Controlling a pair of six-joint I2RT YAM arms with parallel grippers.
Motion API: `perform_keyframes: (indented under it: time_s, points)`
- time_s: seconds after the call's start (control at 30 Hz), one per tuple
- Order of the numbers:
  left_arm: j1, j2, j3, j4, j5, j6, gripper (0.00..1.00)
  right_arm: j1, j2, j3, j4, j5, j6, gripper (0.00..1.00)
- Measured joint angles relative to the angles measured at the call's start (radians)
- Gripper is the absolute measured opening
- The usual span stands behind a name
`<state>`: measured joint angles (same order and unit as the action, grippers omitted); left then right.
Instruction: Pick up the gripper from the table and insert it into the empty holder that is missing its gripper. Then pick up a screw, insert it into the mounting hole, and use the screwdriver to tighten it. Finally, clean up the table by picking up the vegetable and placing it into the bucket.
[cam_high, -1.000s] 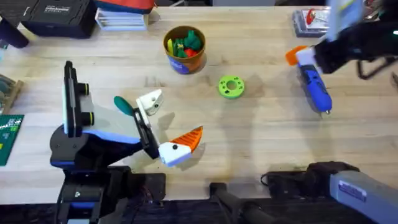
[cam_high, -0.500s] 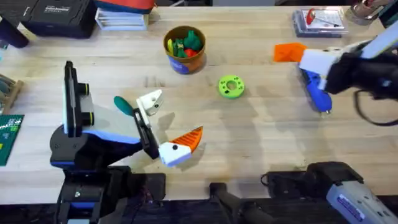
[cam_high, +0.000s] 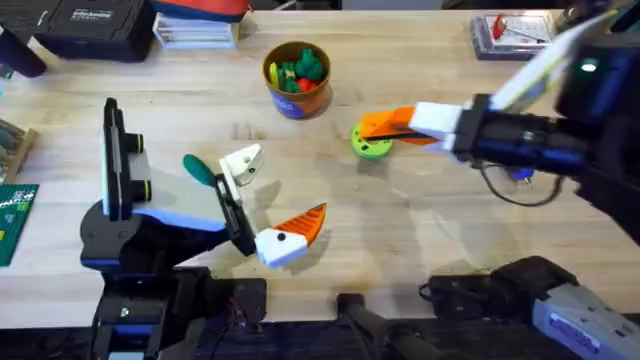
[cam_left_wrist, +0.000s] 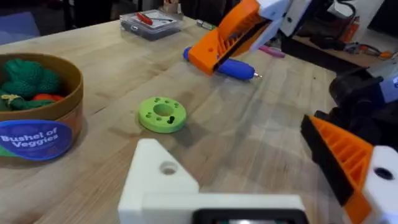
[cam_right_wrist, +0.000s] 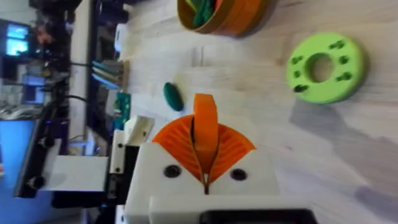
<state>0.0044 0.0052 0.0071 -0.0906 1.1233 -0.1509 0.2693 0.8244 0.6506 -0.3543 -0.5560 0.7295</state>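
The gripper (cam_right_wrist: 205, 111) is held edge-on between the right gripper's (cam_high: 385, 125) two orange pads, which pinch it just above the ring (cam_high: 372, 143). It looks like light, stiff ribbed plastic. It should not slip in the ribbed pads, but a thin edge could twist if it is pushed in crooked. A flat-sided hold near its base would probably leave the tip free to seat.

The holder (cam_high: 241, 162) is the bare white finger of the left gripper (cam_high: 285, 185), well to the ring's left, with its mounting hole showing. The left jaws are spread wide, and the other finger carries its orange pad.

The vegetable (cam_high: 200, 168) lies on the table just beyond the holder, farther from the ring. The screwdriver (cam_left_wrist: 227, 65) lies on the ring's right.

The bucket (cam_high: 297, 92) stands behind the ring and to its left. It holds bright green, orange and yellow toy vegetables.
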Motion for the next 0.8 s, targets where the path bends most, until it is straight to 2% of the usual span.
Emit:
perform_keyframes:
  time_s: [0.17,0.37,0.5,0.8]
  points:
    - [0.0,0.0,0.0,0.0,0.001,0.0,0.985,0.115,0.121,0.0,0.155,-0.026,0.13,0.008]
    - [0.0,0.0,0.0,0.0,0.003,0.0,0.985,0.198,0.276,0.0,0.322,-0.118,0.21,0.008]
    - [0.0,0.0,0.0,0.0,0.003,0.0,0.985,0.225,0.375,0.0,0.404,-0.203,0.246,0.008]
    - [0.0,0.0,0.0,0.0,0.003,0.0,0.985,0.23,0.532,0.0,0.598,-0.416,0.323,0.008]
